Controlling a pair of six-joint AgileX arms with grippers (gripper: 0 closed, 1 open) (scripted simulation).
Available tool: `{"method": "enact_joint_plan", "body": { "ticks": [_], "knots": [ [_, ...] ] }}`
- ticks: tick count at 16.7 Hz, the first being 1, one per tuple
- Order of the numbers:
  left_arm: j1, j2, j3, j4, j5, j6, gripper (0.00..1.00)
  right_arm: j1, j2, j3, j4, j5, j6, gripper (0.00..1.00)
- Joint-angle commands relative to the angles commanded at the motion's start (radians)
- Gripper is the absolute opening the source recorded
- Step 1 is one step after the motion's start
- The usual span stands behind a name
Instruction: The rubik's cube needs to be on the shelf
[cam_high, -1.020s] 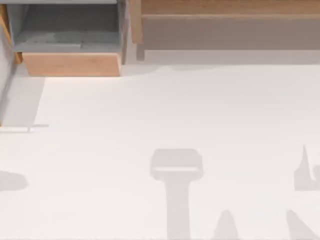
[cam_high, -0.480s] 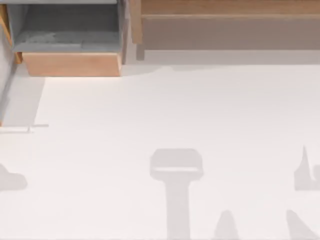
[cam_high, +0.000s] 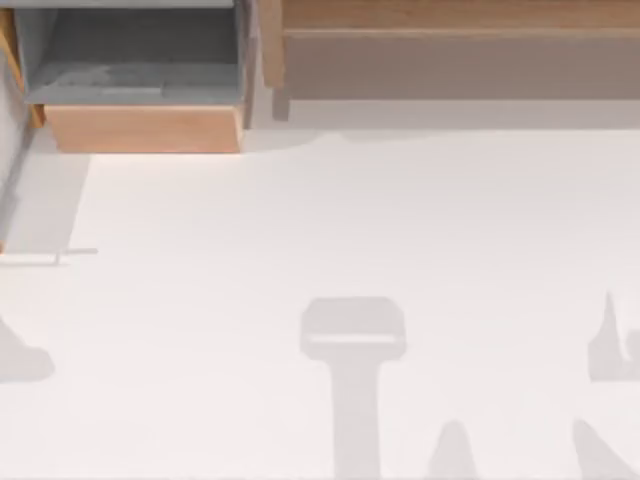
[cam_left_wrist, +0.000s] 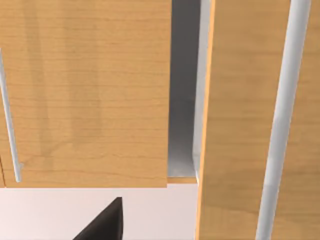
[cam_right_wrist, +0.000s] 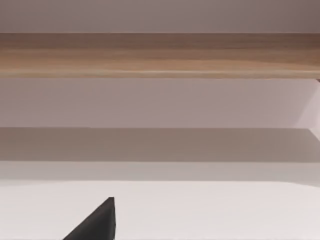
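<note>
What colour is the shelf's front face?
Brown wood; the shelf shows best in the top view.

Lighting bright, even, soft. Table (cam_high: 330, 220) near white, no glare. Grey arm shadows lie at 6, 4 and 8 o'clock, soft-edged. Shelf (cam_high: 460, 60) casts a shadow band along its base. Box (cam_high: 140, 128) interior dim.

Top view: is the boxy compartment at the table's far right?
No: the grey-lined boxy compartment sits at the far left, and the shelf runs along the far edge to its right.
</note>
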Motion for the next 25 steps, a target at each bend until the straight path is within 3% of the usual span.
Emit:
{"method": "enact_joint_plan", "body": {
  "ticks": [7,14,19,25],
  "knots": [
    [0.048,-0.022,-0.06,0.036,0.049,0.003,1.0,0.0,0.0,0.0,0.0,0.0,0.0,1.0],
    [0.072,-0.022,-0.021,-0.02,0.025,-0.019,1.0,0.0,0.0,0.0,0.0,0.0,0.0,1.0],
    [0.169,-0.039,0.175,-0.303,-0.081,-0.141,1.0,0.0,0.0,0.0,0.0,0.0,0.0,1.0],
    [0.199,-0.042,0.582,-0.847,-0.251,-0.394,1.0,0.0,0.0,0.0,0.0,0.0,0.0,1.0]
  ]
}}
